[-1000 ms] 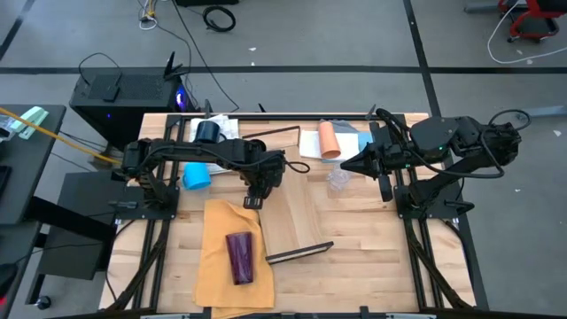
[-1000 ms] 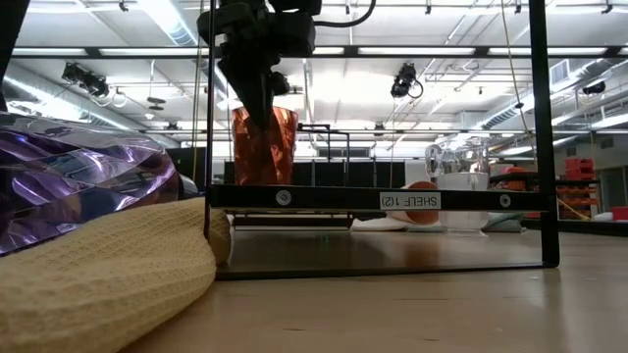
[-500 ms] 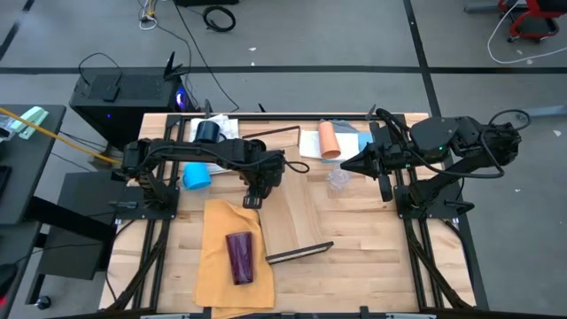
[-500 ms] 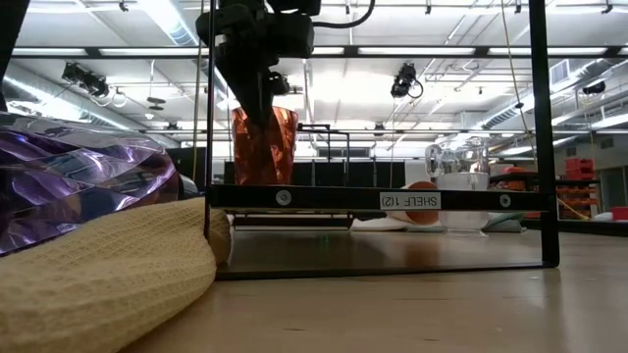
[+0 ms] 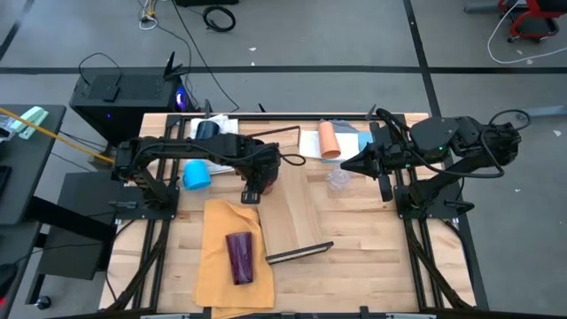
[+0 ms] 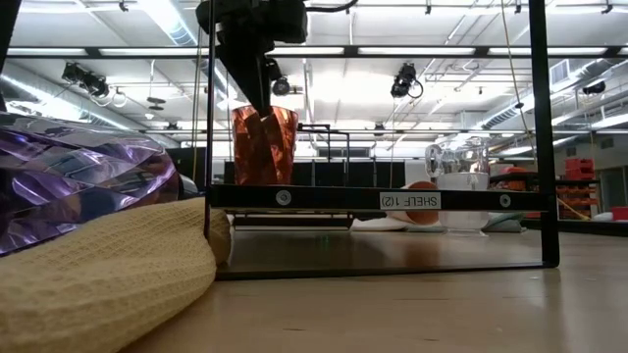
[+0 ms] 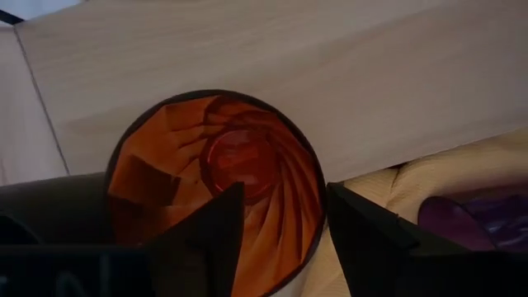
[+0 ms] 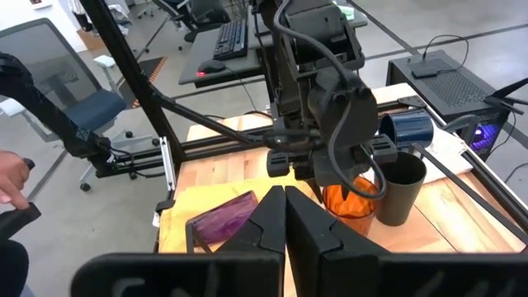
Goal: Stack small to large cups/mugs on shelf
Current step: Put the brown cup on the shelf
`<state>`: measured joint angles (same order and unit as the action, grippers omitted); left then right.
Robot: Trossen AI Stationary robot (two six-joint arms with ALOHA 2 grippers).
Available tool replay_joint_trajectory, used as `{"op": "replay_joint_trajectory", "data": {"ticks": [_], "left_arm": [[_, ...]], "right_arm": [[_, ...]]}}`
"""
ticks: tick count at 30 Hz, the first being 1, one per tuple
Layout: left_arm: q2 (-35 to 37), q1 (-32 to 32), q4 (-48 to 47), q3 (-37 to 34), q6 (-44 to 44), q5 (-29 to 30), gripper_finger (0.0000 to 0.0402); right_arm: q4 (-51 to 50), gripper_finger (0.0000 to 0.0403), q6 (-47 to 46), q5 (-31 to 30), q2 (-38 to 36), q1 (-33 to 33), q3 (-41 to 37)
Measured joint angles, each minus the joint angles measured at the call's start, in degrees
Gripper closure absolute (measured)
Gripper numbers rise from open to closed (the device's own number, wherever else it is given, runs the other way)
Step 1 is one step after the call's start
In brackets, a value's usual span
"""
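Left gripper [image 7: 280, 239] straddling the orange tumbler's [image 7: 223, 177] rim, black cup [image 8: 399, 191] close beside; bare tabletop [image 5: 354, 257] toward the front-right corner — free passage

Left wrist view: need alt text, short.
Looking down into an upright translucent orange tumbler standing on the pale wooden shelf, the left gripper open above it, one finger over its mouth. A yellow cloth and purple tumbler lie beyond.

Glossy faceted translucent orange tumbler [image 7: 223, 177] on smooth pale wooden shelf [image 7: 330, 74]; coarse-woven yellow cloth [image 6: 108, 270].
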<state>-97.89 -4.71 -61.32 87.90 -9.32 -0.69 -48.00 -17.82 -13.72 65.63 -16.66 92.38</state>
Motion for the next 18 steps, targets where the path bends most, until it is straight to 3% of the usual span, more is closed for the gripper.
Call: {"op": "replay_joint_trajectory", "data": {"ticks": [18], "left_arm": [[0.31,0.0,1.6,0.04,0.3,0.68,0.0234]], "right_arm": [[0.03,0.0394,-0.22,0.0,0.0,-0.01,0.0]]}}
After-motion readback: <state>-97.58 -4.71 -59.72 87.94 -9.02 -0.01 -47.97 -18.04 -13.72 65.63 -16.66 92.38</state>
